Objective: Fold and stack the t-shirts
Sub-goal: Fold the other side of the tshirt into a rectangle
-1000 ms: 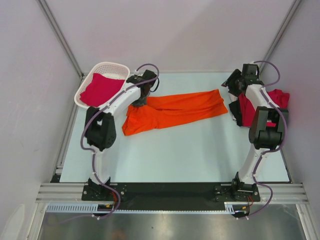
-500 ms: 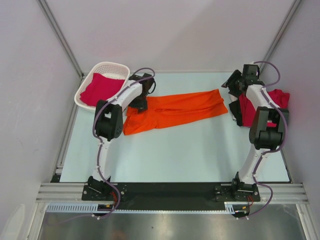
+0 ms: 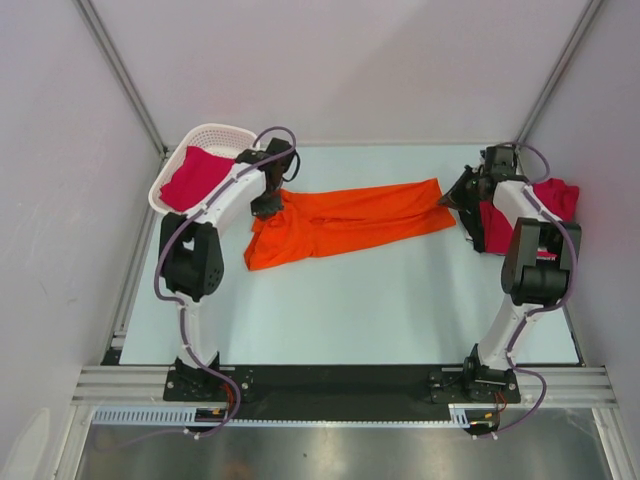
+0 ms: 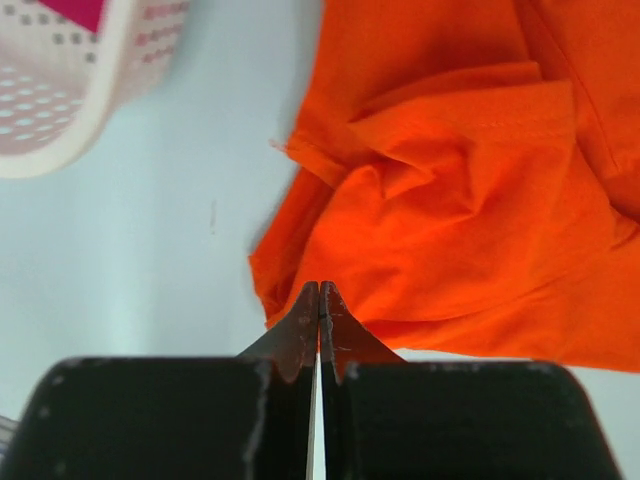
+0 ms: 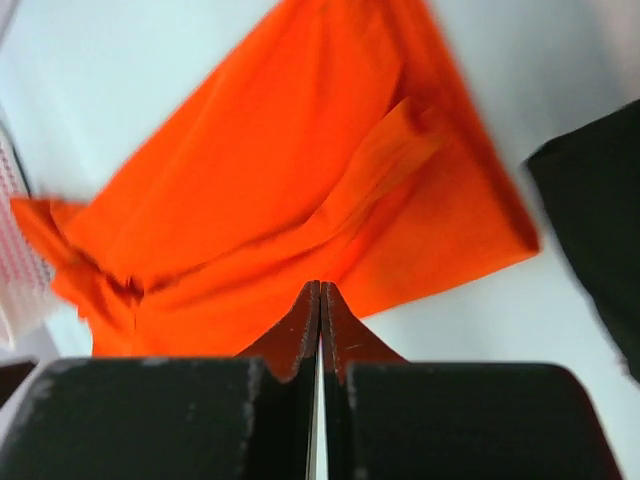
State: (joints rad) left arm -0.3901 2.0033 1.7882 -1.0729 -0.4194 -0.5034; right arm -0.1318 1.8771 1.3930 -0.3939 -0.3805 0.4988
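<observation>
Left tool (image 4: 320, 288) and right tool (image 5: 320, 288) both just snapped shut at opposite ends of the orange shirt (image 3: 350, 222), probably grabbing it to spread flat, can't tell if cloth's caught.

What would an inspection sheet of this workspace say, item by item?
surface: pale flat table top; no stains seen.
job's things: bright orange cloth t-shirt lies rumpled, stretched across the far half; crimson red cloth shirt inside the white plastic lattice basket; crimson red cloth heap at the right edge.
clutter: only that basket, at the far left corner.
grippers: left gripper shut at the orange shirt's left end; right gripper shut at its right end; a pinch on cloth cannot be told.
cables: purple cables loop along both arms; no snag seen.
surroundings: pale walls, metal frame rails.
</observation>
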